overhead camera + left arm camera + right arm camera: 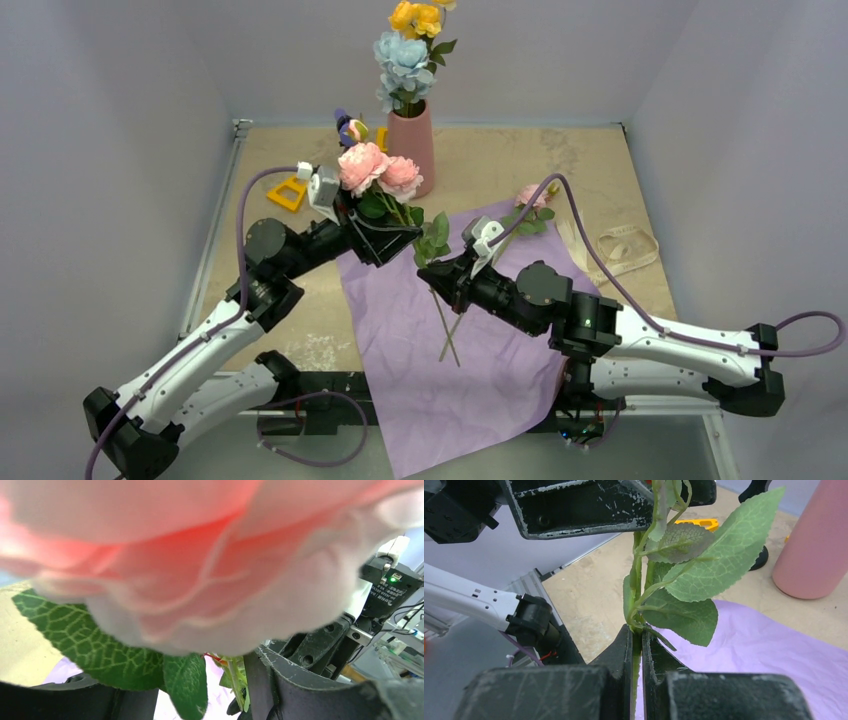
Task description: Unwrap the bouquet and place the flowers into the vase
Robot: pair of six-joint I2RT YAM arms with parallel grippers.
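One grip at a time: with right gripper point(641, 645) clenched on the stems point(638, 580), shut parted left gripper point(392, 228) squarely beneath pink roses point(378, 168), then carry to vase point(412, 140).

A blurred pink rose point(200, 555) fills the left wrist view, above the fingertips of the left gripper point(392, 238). The top view's bottom edge cuts the lilac paper point(440, 400).

white-and-black left arm point(190, 360) bent up, reaching inward, its black two-finger left end effector point(388, 238) kinda loose, jaws apart around thin green flower stems point(445, 325), white-and-black right arm point(670, 345) stretched low toward the middle, black right end effector point(637, 636) pinched tight on those stems
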